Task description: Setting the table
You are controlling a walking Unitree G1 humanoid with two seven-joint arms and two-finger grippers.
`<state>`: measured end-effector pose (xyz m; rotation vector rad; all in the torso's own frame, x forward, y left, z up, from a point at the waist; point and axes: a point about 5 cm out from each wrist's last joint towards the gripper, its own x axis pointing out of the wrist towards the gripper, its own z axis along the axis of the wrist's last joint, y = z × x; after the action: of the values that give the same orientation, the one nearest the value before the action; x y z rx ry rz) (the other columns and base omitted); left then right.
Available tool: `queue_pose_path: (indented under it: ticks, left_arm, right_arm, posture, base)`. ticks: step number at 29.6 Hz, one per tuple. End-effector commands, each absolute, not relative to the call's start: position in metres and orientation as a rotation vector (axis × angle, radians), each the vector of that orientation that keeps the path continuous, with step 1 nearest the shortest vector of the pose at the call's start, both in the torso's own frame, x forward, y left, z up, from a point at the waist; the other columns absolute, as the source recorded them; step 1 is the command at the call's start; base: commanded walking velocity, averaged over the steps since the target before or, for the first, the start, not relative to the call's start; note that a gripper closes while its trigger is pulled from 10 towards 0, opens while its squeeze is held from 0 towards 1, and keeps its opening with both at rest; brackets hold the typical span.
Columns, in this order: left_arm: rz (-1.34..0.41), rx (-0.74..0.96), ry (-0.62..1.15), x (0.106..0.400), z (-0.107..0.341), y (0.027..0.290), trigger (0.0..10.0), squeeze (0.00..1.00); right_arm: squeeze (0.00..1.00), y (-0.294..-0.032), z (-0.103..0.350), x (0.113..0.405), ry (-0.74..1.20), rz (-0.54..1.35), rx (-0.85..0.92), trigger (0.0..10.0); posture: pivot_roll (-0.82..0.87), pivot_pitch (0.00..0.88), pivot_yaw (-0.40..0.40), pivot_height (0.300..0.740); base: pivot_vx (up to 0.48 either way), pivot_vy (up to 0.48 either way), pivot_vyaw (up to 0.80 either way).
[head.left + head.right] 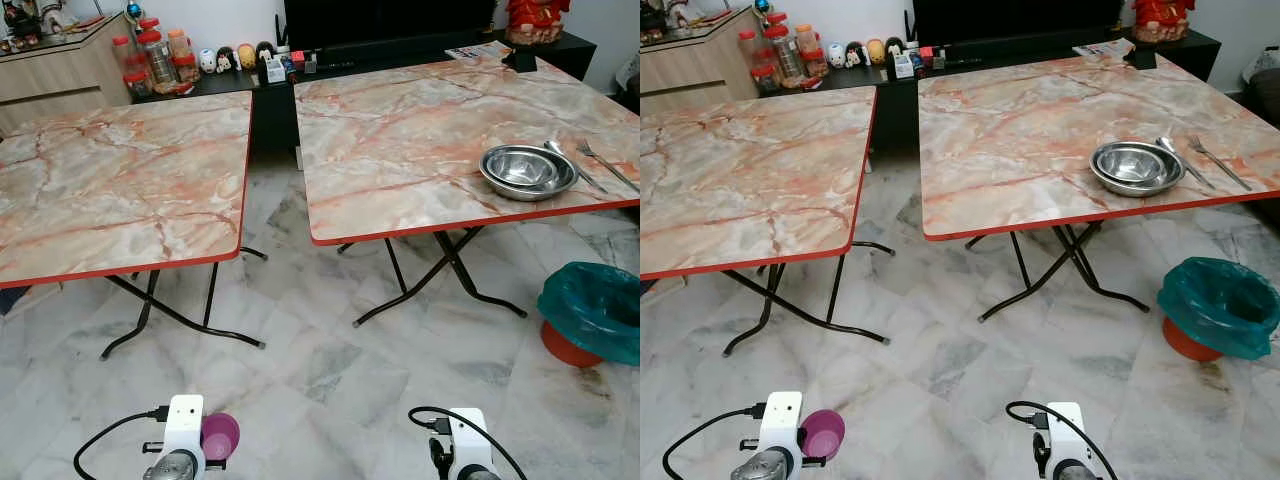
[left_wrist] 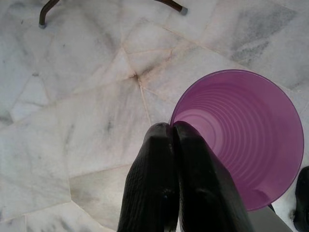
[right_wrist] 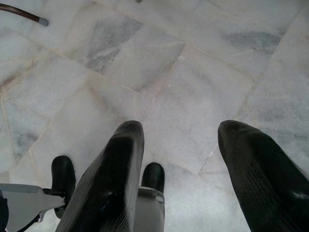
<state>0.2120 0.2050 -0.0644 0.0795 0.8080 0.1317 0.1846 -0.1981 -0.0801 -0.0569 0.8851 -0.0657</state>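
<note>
White wrist housings (image 1: pixel 184 422); black cables (image 1: pixel 112 432); ribbed black fingers (image 2: pixel 159 183).

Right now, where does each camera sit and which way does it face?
Left eye, right eye: on the head, facing forward and down at two tables, bowl; both wrists at the bottom edge.
Left wrist: along the left gripper, pinching the purple cup over the floor.
Right wrist: along the open right gripper, floor below.
Shared: the cup.

My left tool (image 2: pixel 171 133) is pinching a translucent purple plastic cup (image 2: pixel 246 140), ribbed inside. Shiny steel bowls (image 1: pixel 527 170) are gleaming on the glossy marble-print surface (image 1: pixel 400 140); the floor (image 1: pixel 330 350) is looking like polished marble.
</note>
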Motion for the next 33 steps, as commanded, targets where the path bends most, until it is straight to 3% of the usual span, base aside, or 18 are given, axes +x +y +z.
queue_pose_path:
  ticks: [1, 33]
  left_arm:
    - [0.155, 0.076, 0.822, 0.2076, -0.0666, 0.2079, 10.0, 0.00]
    - [0.118, 0.070, 0.841, 0.1992, -0.0723, 0.2003, 10.0, 0.00]
  right_arm:
    - [0.00, -0.1949, -0.0798, 0.1863, 0.884, -0.072, -0.042, 10.0]
    - [0.00, -0.2011, -0.0808, 0.1819, 0.884, -0.086, -0.044, 10.0]
  posture:
    - [-0.10, 0.006, 0.082, 0.740]
    - [-0.14, 0.000, 0.080, 0.740]
  base:
    - [0.000, 0.000, 0.00]
    - [0.000, 0.000, 0.00]
